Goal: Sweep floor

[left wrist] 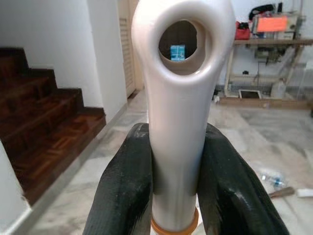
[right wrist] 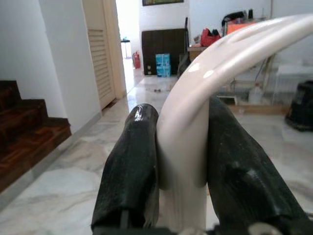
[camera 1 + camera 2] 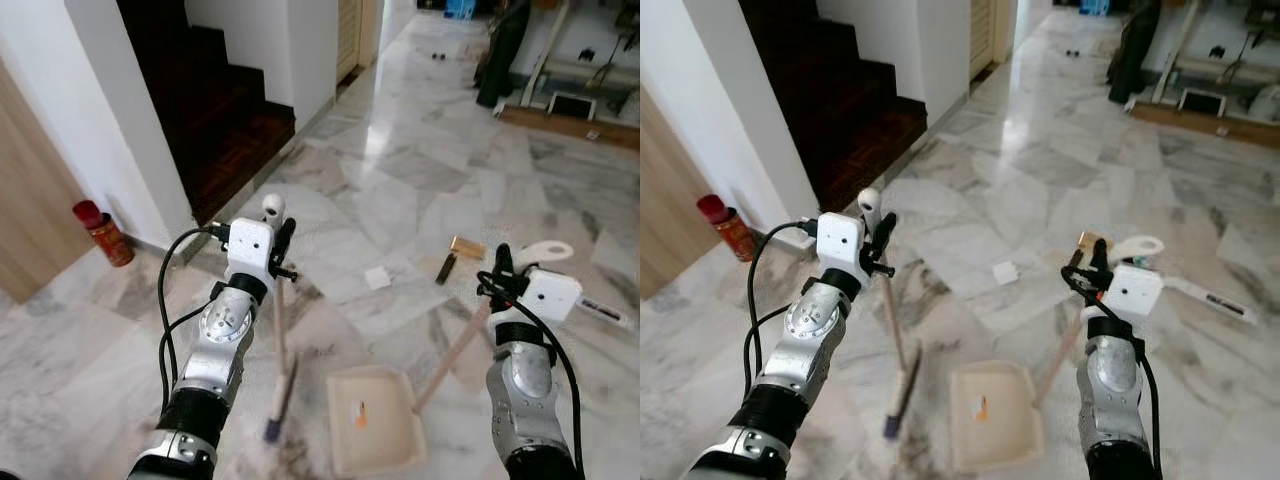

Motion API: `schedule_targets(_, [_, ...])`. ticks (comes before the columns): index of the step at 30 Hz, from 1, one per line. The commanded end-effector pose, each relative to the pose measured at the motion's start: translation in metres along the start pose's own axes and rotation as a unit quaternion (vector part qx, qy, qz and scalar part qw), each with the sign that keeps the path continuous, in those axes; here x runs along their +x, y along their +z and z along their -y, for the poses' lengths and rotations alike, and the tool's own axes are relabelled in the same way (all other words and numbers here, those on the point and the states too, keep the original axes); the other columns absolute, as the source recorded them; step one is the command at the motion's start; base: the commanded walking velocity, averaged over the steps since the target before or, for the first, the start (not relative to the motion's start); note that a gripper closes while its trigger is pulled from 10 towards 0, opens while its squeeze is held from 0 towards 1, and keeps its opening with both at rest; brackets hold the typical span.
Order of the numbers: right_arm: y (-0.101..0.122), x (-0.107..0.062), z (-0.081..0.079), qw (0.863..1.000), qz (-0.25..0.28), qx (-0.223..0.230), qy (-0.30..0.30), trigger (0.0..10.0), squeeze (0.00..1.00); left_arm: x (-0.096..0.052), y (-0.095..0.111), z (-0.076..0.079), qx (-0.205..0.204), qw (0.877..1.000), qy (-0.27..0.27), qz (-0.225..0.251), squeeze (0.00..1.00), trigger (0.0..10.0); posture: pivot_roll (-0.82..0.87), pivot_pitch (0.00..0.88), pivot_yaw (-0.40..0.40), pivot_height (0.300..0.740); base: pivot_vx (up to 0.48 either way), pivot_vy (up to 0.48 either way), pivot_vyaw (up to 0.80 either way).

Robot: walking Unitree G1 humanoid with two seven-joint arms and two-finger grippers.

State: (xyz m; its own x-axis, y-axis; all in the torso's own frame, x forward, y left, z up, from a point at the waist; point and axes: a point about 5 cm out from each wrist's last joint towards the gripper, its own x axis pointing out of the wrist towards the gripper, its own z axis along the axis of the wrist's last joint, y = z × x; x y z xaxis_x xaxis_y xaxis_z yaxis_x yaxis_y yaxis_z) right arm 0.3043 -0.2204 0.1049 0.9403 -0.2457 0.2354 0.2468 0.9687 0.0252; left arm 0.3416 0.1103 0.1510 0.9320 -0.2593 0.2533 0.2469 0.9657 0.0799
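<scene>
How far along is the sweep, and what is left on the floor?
Done: an orange scrap already lies in the dustpan. In hand: the left gripper is shut on the broom handle, and the right gripper is shut on the dustpan handle. Left: a white scrap, a dark stick and a tan piece lie on the marble floor beyond the pan.

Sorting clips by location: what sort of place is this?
Likely a home's ground-floor hall: marble floor, dark wooden stairs and a louvred door. The left gripper holds a broom, the right gripper a dustpan.
</scene>
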Motion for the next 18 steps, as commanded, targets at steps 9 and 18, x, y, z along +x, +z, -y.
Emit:
schedule_targets(9, [0.0085, 0.0044, -0.0035, 1.000, 0.022, 0.007, 0.002, 10.0, 0.00, 0.0030, 0.0078, -0.0082, 0.016, 1.000, 0.008, 0.017, 0.00, 10.0, 0.08, 0.056, -0.007, 0.740, 0.312, 0.000, 0.00])
schedule_targets(18, [0.0084, 0.0043, -0.0041, 1.000, 0.022, 0.009, -0.001, 10.0, 0.00, 0.0040, 0.0087, -0.0087, 0.018, 1.000, 0.007, 0.018, 0.00, 10.0, 0.08, 0.061, -0.003, 0.740, 0.313, 0.000, 0.00])
